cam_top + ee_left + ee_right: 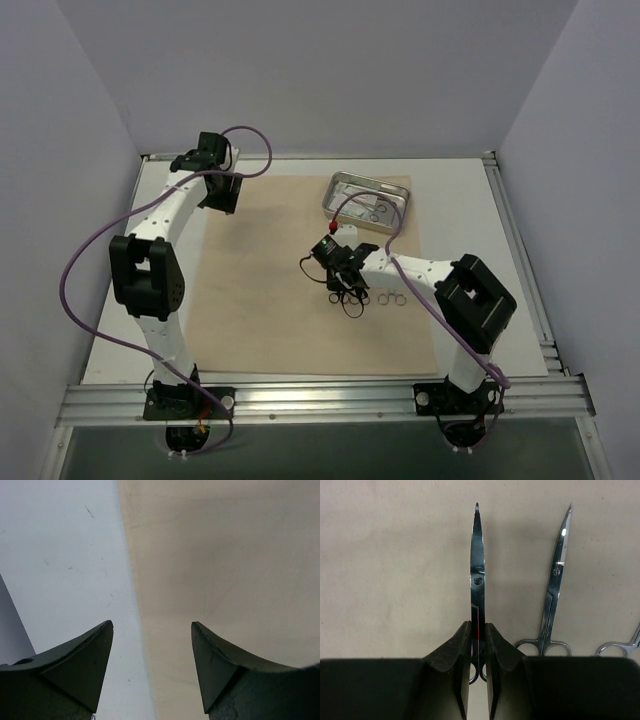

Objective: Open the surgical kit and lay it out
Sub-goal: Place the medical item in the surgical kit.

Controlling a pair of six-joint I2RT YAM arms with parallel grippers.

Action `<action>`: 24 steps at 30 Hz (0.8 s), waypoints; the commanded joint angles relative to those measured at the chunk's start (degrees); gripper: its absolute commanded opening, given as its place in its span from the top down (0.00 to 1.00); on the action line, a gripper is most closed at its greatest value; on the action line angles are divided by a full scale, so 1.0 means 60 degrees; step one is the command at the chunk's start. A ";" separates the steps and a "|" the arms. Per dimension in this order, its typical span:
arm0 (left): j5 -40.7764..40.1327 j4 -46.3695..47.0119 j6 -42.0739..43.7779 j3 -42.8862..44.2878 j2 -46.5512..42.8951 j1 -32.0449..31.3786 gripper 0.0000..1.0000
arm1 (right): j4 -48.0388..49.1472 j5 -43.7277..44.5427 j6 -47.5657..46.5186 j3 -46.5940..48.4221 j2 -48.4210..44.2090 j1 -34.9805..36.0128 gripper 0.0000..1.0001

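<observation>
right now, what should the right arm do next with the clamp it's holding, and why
Probably lower it and open: the right gripper is shut on a clamp held flat over bare cloth, parallel to a laid-out clamp and apart from it.

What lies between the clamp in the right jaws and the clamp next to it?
Only bare beige cloth, as the right wrist view shows.

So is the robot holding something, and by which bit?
The right gripper pinches a slim metal clamp by its shanks, just ahead of the finger rings. The left gripper is open and empty.
</observation>
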 commanded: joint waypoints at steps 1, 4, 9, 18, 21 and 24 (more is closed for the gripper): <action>-0.0313 0.0229 -0.0316 0.0231 -0.0471 -0.0226 0.27 | 0.0542 0.0835 0.0734 -0.0198 -0.0220 0.0172 1.00; -0.0386 0.0229 -0.0258 0.0128 -0.0661 -0.0388 0.27 | 0.0470 0.0850 0.0602 -0.0271 -0.0045 0.0245 1.00; -0.0503 0.0200 -0.0229 0.0084 -0.0750 -0.0403 0.27 | 0.0806 0.0572 0.0777 -0.0521 0.0102 0.0333 1.00; -0.0459 0.0214 -0.0228 0.0084 -0.0691 -0.0403 0.27 | 0.0645 0.0586 0.1232 -0.0448 0.0542 0.0479 1.00; -0.0445 0.0229 -0.0229 0.0069 -0.0677 -0.0403 0.27 | 0.0558 0.0645 0.1247 -0.0418 0.0571 0.0465 1.00; -0.0445 0.0214 -0.0228 0.0113 -0.0662 -0.0388 0.27 | 0.0499 0.0674 0.1305 -0.0447 0.0571 0.0465 1.00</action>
